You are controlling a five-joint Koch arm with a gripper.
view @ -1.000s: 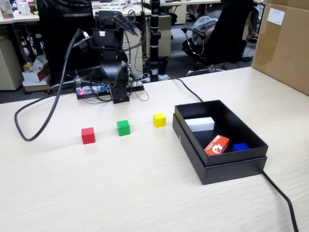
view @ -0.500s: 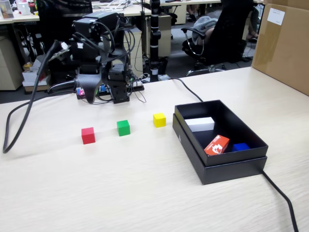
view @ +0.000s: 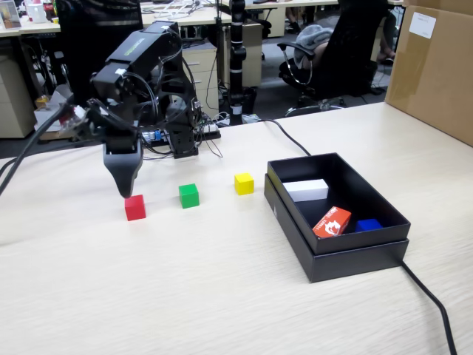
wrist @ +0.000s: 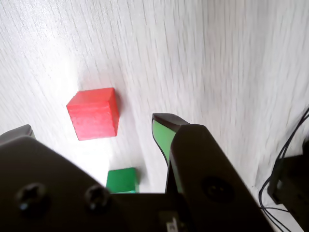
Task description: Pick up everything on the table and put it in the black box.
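Worktop [view: 222, 296] is light wood grain, carries everything. Big brown carton [view: 436, 66] sits at the far right edge in the fixed view. Black box [view: 336, 255] sits right of centre, low walls; inside it are a white block [view: 307, 190], an orange-red printed carton [view: 332, 222] and a blue item [view: 367, 225]; a black cable [view: 432, 303] runs off from its near right corner. Arm [view: 140, 66] is bent forward and down to the left of its base, tool [view: 129, 188] pointing down just above and slightly behind the red cube [view: 135, 208], not touching it. In the wrist view only one green-lined finger [wrist: 161, 135] shows clearly, red cube [wrist: 93, 113] to its left and clear of it, nothing held; how far the tool is open I cannot tell. The cubes stand in a row on the worktop, all outside the box: red at left, green cube [view: 189, 195] in the middle, yellow cube [view: 244, 183] just beside the box's left wall.
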